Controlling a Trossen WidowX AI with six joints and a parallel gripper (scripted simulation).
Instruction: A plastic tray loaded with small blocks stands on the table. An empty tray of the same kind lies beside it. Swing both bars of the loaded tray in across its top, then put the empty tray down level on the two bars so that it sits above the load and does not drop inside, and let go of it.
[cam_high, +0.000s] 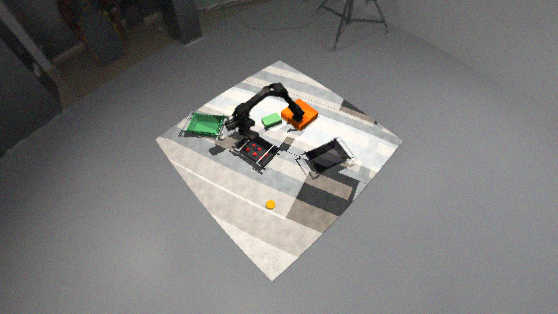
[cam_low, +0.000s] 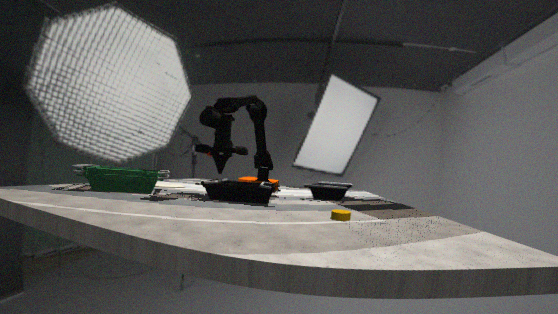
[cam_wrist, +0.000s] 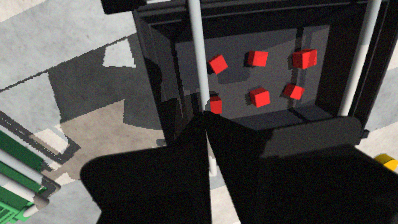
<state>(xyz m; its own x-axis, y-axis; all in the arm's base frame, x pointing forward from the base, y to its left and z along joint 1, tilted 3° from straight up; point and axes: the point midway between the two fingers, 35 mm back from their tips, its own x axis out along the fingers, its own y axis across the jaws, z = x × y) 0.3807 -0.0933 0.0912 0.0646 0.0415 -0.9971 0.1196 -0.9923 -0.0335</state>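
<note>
In the wrist view, the edge cuts off the green tray (cam_high: 204, 125) (cam_low: 121, 181) (cam_wrist: 17, 172) and yellow disc (cam_high: 270, 204) (cam_low: 341, 215) (cam_wrist: 386, 163). The claw (cam_high: 256, 138) (cam_low: 220, 171) (cam_wrist: 203, 117) hides some loaded tray (cam_high: 260, 152) (cam_low: 239, 192) (cam_wrist: 280, 75).

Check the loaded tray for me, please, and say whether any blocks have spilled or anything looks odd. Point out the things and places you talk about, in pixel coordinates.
Nothing stands out: the six red blocks (cam_wrist: 259, 97) all lie inside the loaded black tray (cam_low: 239, 192) (cam_wrist: 345, 65), none visibly spilled or stacked.
</note>
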